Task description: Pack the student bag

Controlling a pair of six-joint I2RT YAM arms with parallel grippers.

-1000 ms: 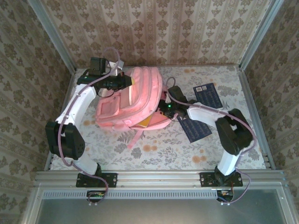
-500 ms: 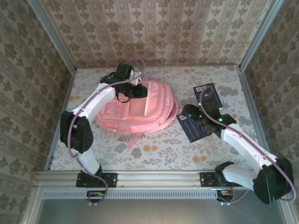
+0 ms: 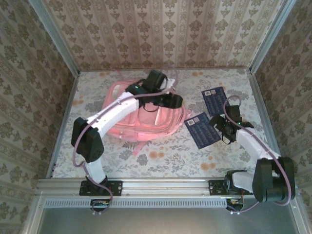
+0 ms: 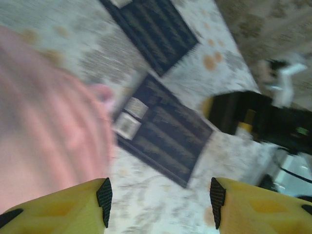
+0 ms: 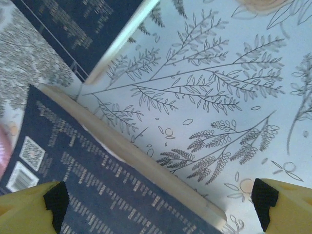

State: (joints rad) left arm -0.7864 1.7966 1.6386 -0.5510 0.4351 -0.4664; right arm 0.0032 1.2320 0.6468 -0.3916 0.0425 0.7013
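Two books are out on the bench (image 3: 161,158), so to me the packing looks far from done. The far book (image 3: 217,100) and the near book (image 3: 201,130) both lie flat to the right of the one pink student bag (image 3: 158,123), which sits left of centre. Can't tell what's inside it. The left gripper (image 4: 161,195) hangs past the bag's right edge, jaws partly apart, holding nothing. The right gripper (image 5: 158,195) is spread wide and empty over the near book's edge.
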